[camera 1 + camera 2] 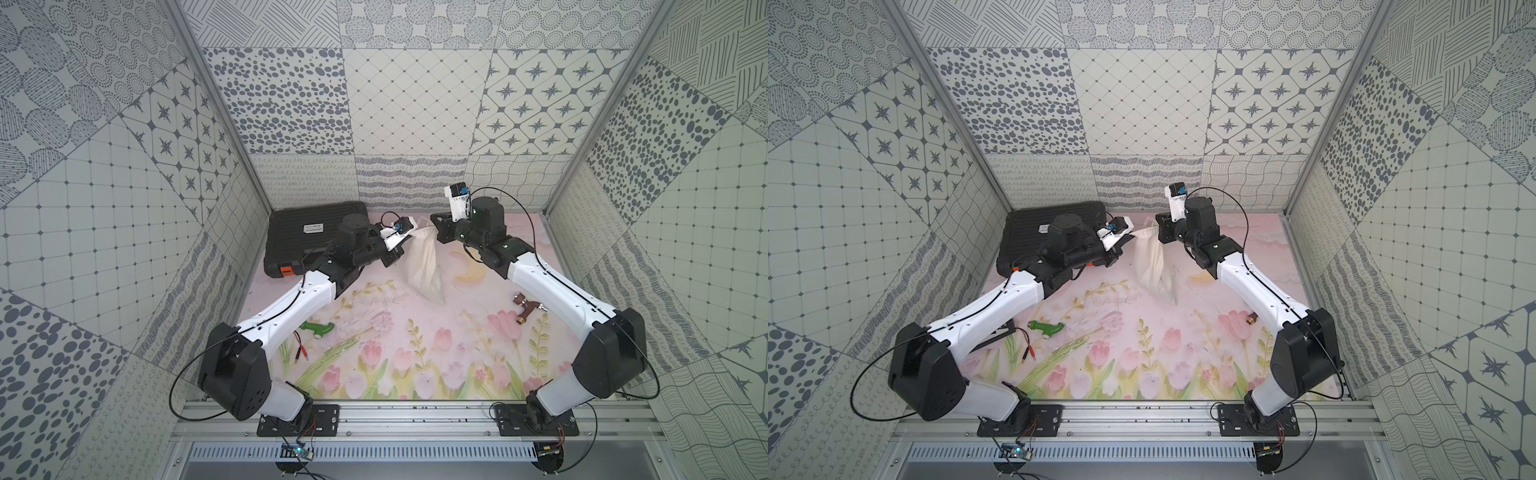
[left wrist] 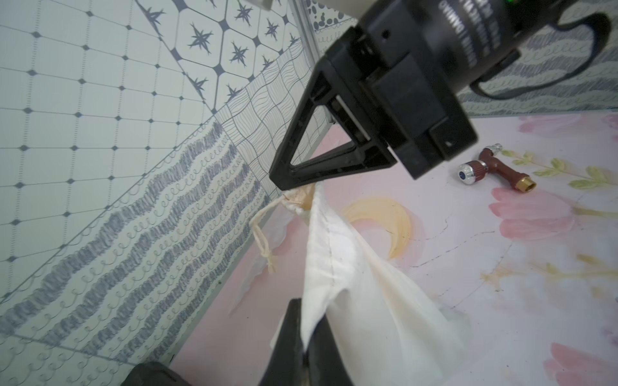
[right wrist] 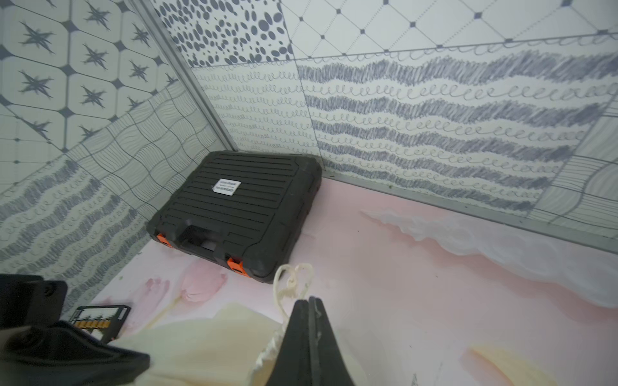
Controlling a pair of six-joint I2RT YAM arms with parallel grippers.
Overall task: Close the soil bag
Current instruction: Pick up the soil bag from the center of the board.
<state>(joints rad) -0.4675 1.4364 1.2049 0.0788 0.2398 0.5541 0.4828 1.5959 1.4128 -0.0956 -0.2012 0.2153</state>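
— Two hands are on the soil bag (image 1: 424, 262), is it so?
— Yes, both. The left hand (image 2: 307, 322) is clenched on a fold of cloth at the left edge of the bag. In the left wrist view its two fingers (image 2: 291, 337) pinch the cream fabric between them.
— And the right hand (image 3: 309, 301)?
— It is clenched too, at the gathered mouth of the bag. A loop of the thin cords (image 3: 292, 277) stands out just past its fingertips, and a knotted end hangs free below the mouth.
— Where is the bag?
— It is in the far middle of the tabletop (image 1: 415, 332), between the two hands and just right of the black case (image 1: 305, 237) with orange latches. The mouth is at the far end, held up. The closed end points to the near side and seems to rest on the tabletop.
— Is the mouth shut?
— It is bunched at the right hand, but how tightly I cannot tell.
— Other things?
— A brown tap (image 1: 524, 309) lies well apart at the near right. A green tool (image 1: 318, 330) lies at the near left beside the left arm, and red-tipped leads (image 1: 302, 347) are just beside it.
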